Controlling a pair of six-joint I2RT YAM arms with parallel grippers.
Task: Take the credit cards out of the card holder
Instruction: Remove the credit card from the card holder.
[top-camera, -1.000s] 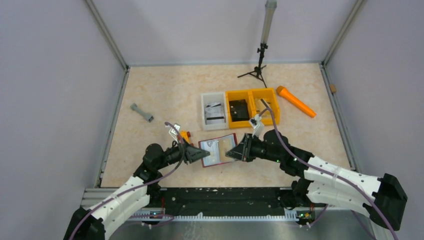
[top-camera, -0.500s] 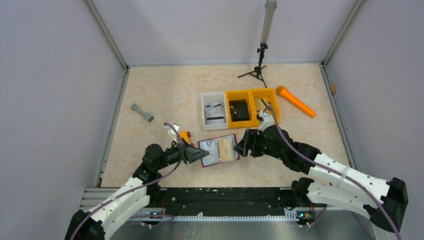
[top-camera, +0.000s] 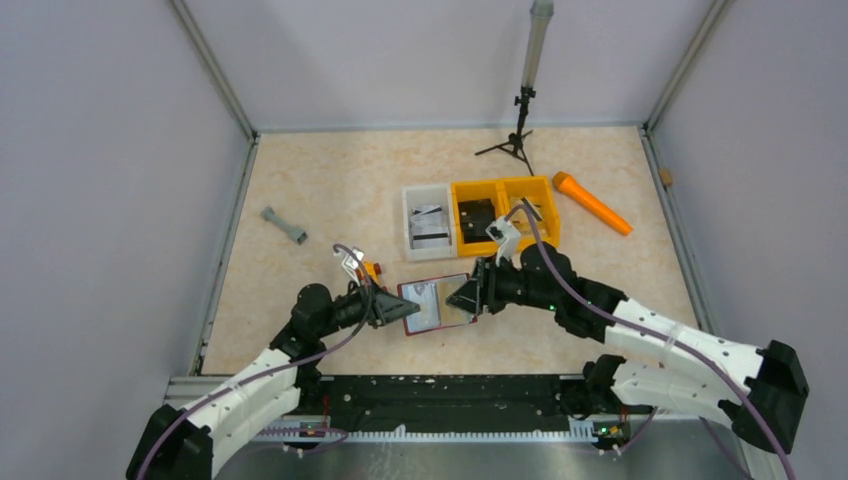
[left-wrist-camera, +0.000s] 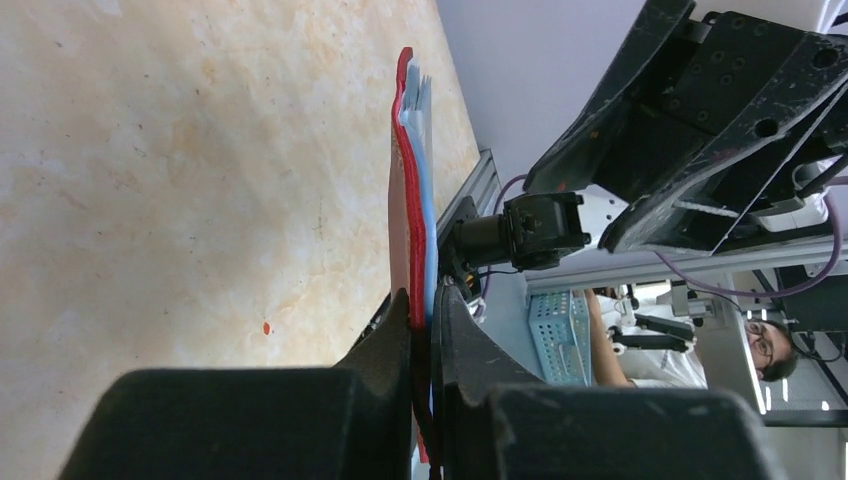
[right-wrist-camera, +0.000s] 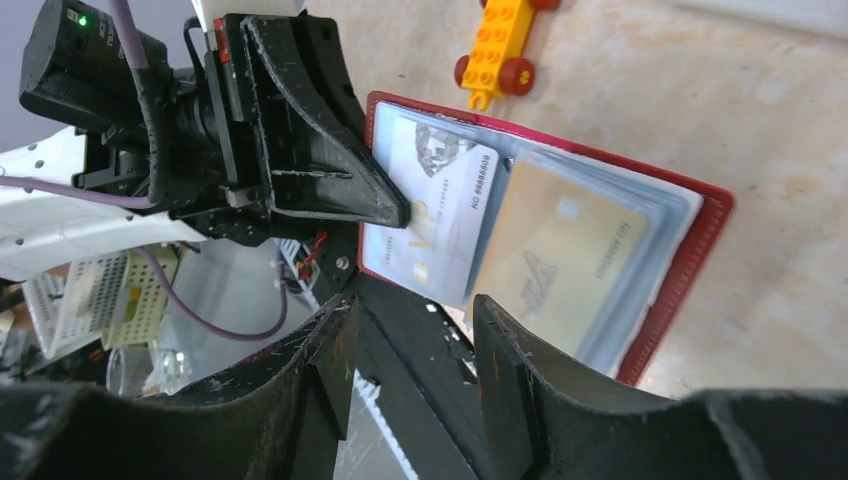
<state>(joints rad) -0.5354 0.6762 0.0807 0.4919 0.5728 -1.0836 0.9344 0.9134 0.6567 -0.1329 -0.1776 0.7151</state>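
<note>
Card holder (top-camera: 437, 305): spread open, near middle of the tabletop (top-camera: 320, 180); left edge clamped in the left tool (top-camera: 403, 312).
Credit cards (right-wrist-camera: 440, 215): grey and gold, both pocketed.
Right tool (right-wrist-camera: 415, 305): jaws apart at the cards' free edge.
Advice: pinch one card only and draw it along its pocket.

Yours, outward from the base rail (top-camera: 440, 397): white shells (top-camera: 250, 385), black joints (top-camera: 312, 308), purple cables (right-wrist-camera: 128, 35), black left gripper (top-camera: 411, 312) and right gripper (top-camera: 465, 300).

The left gripper (left-wrist-camera: 428, 300) is pinched tight on the near edge of the red card holder (left-wrist-camera: 405, 180), seen edge-on with pale blue pockets, beside the beige marbled table (left-wrist-camera: 200, 180), with the right arm (left-wrist-camera: 690, 100) beyond.
</note>
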